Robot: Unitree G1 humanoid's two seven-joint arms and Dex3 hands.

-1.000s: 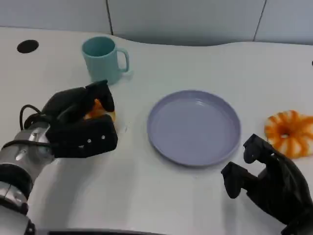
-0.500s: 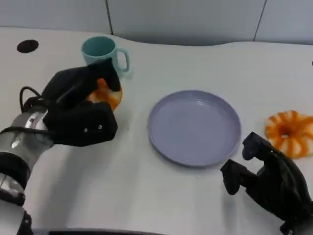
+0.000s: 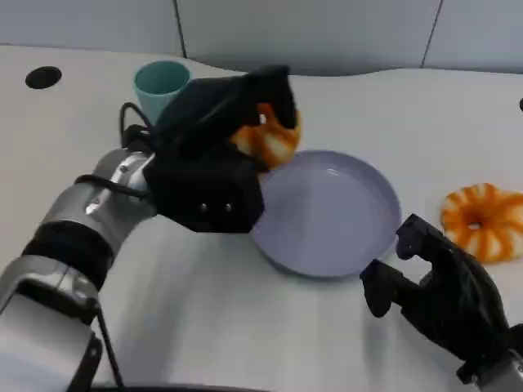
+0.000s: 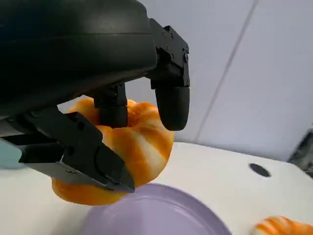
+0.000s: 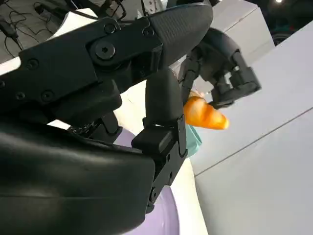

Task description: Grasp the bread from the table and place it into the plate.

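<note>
My left hand grips an orange-and-white ring of bread and holds it in the air above the far left rim of the lavender plate. The left wrist view has the bread pinched between the black fingers, with the plate just below. My right hand hovers near the table's front right, fingers curled, nothing in it. From the right wrist, the bread appears past my right hand's fingers.
A teal mug stands at the back left, behind my left arm. A second orange-and-white bread ring lies on the table right of the plate. A black hole marks the far left tabletop.
My left hand has lifted the bread off the table beside the mug and carried it right, up to the plate's far left rim. The right hand has barely shifted.
</note>
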